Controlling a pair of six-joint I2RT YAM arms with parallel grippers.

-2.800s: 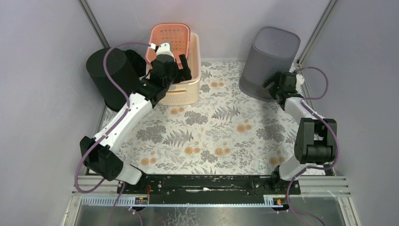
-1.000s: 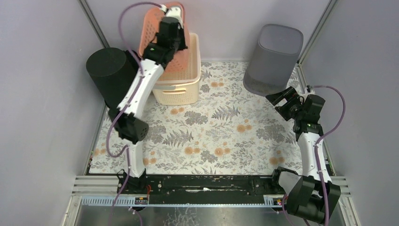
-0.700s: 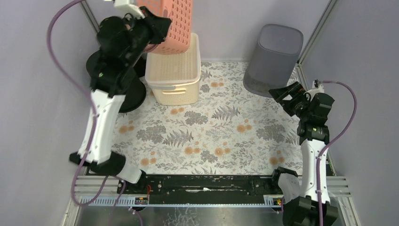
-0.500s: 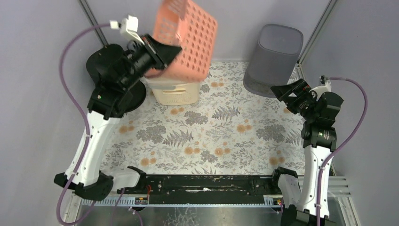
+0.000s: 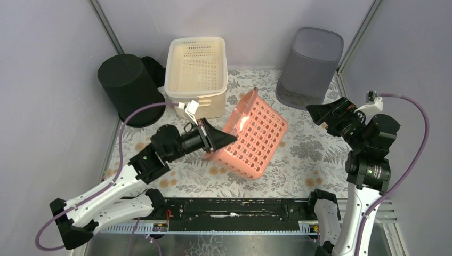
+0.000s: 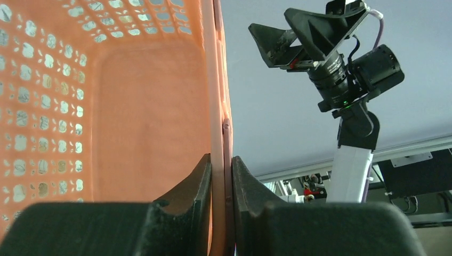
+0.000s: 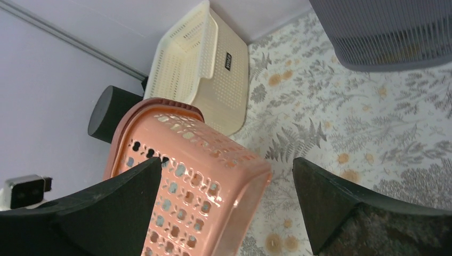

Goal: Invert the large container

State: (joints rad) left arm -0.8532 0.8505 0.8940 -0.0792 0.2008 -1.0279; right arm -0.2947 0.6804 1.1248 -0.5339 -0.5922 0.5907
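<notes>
Pink basket (image 5: 256, 140) is held tilted in the air above the flowered cloth, with its mouth facing back toward the left claw (image 5: 225, 140). That claw is clamped on the basket's rim. In the left wrist view one finger (image 6: 200, 184) is inside the wall and the other is outside, with the thin pink wall pinched between them. The rest of the basket stretches forward and away from the claw, its solid base on the far side.

A cream basket (image 5: 196, 69) stands upright behind the left claw, near the pink rim; whether they touch I cannot tell. A black bin (image 5: 128, 88) is to its left.

The right claw (image 7: 226, 160) is raised over the table's right side, its fingers spread wide and holding nothing. The pink basket is ahead of it and below, well apart. A gray bin (image 5: 311, 66) stands just beyond this claw.
</notes>
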